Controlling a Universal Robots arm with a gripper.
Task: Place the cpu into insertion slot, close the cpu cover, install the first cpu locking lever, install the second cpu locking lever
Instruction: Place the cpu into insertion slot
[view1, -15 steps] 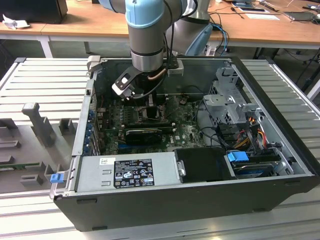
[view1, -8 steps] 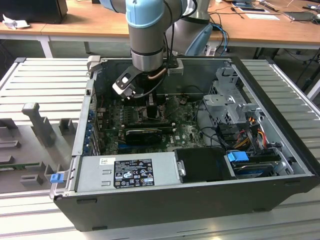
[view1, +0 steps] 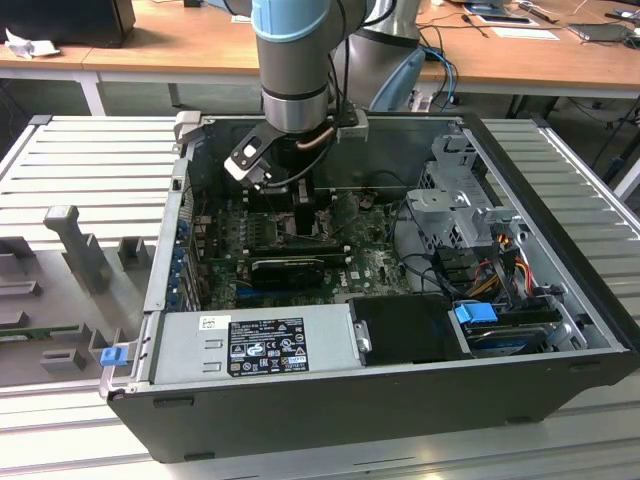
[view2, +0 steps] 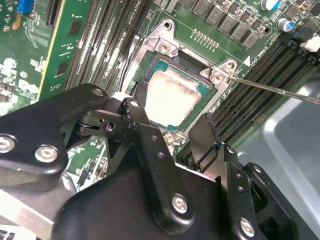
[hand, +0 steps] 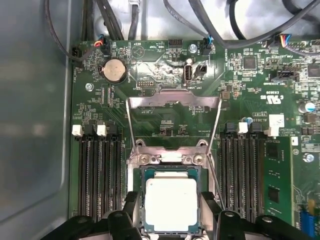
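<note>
The fingers (hand: 131, 207), spread and empty, straddle the seated cpu (hand: 171, 204); the cpu cover (hand: 173, 99) beyond stands open, the locking levers (view2: 275, 89) not yet latched.

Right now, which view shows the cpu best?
The first wrist view: the cpu faces the camera squarely, in its socket. The second wrist view shows it slanted, past the pincer. In the exterior view the arm covers it.

Far behind claw (view1: 292, 195): wooden desks (view1: 150, 45), cables (view1: 452, 45) on top. Either side of claw, lower down: ribbed grey metal table (view1: 90, 170).
</note>
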